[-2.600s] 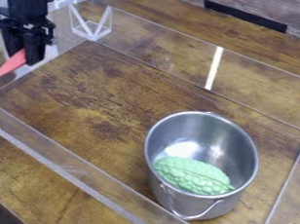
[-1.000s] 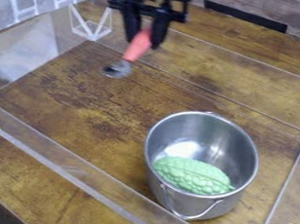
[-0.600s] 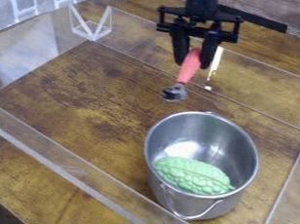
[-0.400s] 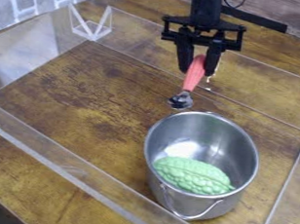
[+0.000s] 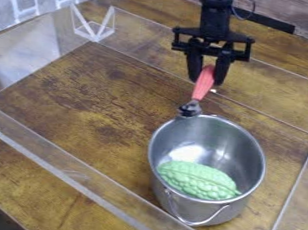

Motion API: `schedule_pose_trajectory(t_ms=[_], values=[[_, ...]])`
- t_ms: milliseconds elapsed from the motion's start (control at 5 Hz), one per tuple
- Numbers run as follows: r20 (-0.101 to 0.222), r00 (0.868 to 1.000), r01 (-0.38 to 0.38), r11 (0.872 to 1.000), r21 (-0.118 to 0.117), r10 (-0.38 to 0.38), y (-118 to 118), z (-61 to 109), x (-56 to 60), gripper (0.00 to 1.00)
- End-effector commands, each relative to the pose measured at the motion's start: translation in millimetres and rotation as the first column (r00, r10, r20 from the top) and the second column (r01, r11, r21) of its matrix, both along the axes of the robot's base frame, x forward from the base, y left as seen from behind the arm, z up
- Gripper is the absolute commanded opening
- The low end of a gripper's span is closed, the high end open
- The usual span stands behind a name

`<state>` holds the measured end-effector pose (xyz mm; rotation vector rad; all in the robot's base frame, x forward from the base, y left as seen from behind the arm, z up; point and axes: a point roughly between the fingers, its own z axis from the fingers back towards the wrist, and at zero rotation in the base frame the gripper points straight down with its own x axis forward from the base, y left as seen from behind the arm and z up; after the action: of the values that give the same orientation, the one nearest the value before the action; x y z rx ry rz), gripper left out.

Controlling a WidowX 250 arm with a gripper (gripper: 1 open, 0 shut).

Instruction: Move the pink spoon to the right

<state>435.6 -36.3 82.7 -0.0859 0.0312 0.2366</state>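
My black gripper hangs pointing down over the back middle of the wooden table, shut on the pink spoon. The spoon's salmon handle slants down and to the left from between the fingers. Its small silver bowl dangles just behind the far rim of the steel pot; whether it touches the rim or the table I cannot tell.
The steel pot stands at the front right and holds a bumpy green vegetable. Clear acrylic walls fence the wooden table on all sides. A small clear stand sits at the back left.
The gripper has carried the spoon from the back left across to the right and lower, bringing it close behind the pot. Its hold on the spoon is unchanged.
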Motion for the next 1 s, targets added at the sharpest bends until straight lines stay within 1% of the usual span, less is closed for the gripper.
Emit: schedule_pose_trajectory(t_ms=[0,400,600,800], values=[[0.076,0.995,0.057,0.998,-0.003,-0.057,-5,31.3,9.8,0.00],[0.075,0.990,0.117,0.993,0.004,-0.117,-15,15.3,20.8,0.00],[0.073,0.993,0.091,0.996,0.010,-0.091,-16,10.4,24.4,0.00],[0.076,0.995,0.064,0.998,0.014,-0.065,-12,11.9,17.1,0.00]])
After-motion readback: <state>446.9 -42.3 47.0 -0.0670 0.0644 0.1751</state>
